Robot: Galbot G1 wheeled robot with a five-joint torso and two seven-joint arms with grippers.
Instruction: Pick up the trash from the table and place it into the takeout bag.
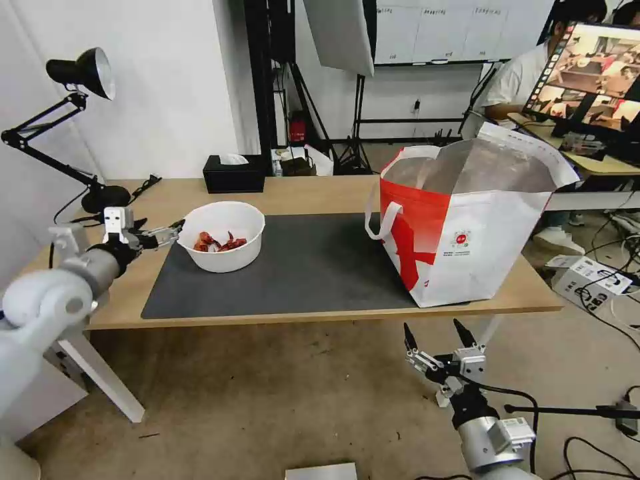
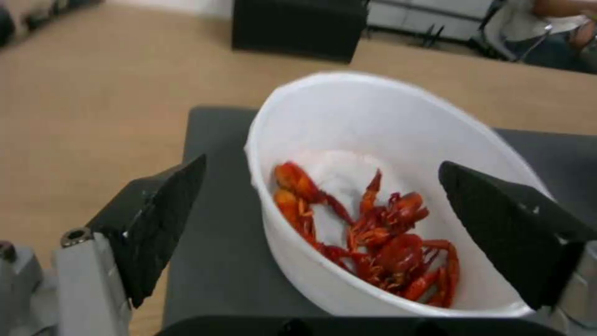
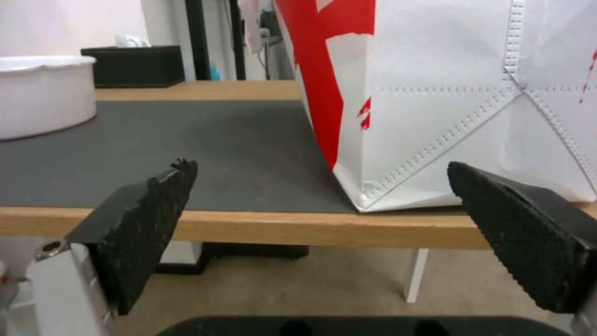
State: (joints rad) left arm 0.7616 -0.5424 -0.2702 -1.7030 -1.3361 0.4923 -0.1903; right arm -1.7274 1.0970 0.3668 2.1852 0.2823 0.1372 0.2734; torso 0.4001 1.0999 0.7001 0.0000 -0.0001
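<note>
Head view: my left gripper [image 1: 175, 230] hangs with jaws released beside the bowl [image 1: 223, 236], which sits left of the takeout bag [image 1: 467, 227] on the bench [image 1: 313, 193]; a shallow rim pinch could tip scraps out. Right gripper [image 1: 435, 337] idles released below the bag.

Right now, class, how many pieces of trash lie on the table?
1: the white bowl of red food scraps, on the mat's left end beside the open left claw. Others may be hidden inside the takeout bag.

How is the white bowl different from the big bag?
The white bowl is round, low and plain white; the takeout bag is boxy, tall, and red and white with loop handles. The bowl holds red food scraps; the bag shows only silver lining inside. Both stand open-topped on the table, on the dark mat.
</note>
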